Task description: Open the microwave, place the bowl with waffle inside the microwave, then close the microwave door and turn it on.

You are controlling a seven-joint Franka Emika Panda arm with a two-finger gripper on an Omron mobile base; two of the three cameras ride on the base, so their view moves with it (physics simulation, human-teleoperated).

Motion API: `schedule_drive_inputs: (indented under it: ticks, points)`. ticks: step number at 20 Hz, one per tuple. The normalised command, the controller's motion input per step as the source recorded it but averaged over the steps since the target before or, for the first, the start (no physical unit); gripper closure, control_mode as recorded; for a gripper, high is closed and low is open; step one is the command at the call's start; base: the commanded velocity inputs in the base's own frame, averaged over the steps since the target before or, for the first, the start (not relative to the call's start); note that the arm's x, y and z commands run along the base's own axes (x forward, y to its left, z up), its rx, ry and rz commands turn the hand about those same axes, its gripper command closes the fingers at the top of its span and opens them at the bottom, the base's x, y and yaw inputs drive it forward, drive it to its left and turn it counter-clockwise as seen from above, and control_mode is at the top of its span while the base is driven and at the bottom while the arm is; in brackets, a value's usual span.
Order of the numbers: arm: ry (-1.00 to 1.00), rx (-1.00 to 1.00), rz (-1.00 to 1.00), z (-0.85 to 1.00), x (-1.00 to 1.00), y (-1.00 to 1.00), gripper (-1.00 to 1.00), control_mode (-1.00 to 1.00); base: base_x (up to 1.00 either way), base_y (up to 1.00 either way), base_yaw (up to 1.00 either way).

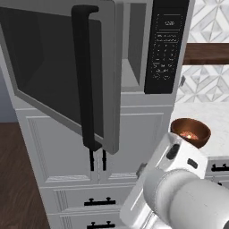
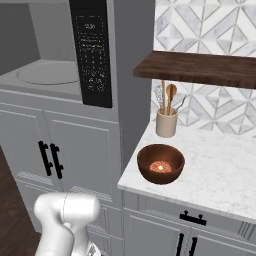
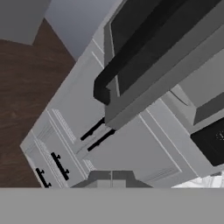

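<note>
Half-open microwave door (image 1: 58, 67) across much of the cavity; fingers (image 3: 112, 177) together, barely visible, empty.

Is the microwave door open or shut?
Open. The microwave door swings out to the left, and the grey cavity with its turntable shows.

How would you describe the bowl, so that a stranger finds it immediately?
Look at the white marble counter right of the tall grey microwave. Near its front left corner sits the bowl, round and dark reddish-brown, holding orange waffle pieces; the pale utensil holder behind it is taller.
</note>
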Motion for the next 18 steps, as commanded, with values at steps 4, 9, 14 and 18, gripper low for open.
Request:
schedule_drive_inputs:
  ticks: [4, 9, 14, 18]
  points:
    - [0.06, 0.35, -0.01, 0.29, 0.13, -1.00, 1.00, -1.00, 0.00, 0.00, 0.00]
    - [0.05, 0.60, -0.10, 0.41, 0.31, -1.00, 1.00, -1.00, 0.00, 0.00, 0.00]
    - [0.30, 0.65, 0.00, 0.31, 0.43, -0.63, 1.00, -1.00, 0.00, 0.00, 0.00]
    - [0.57, 0.61, -0.13, 0.24, 0.38, -0.10, 1.00, -1.00, 0.00, 0.00, 0.00]
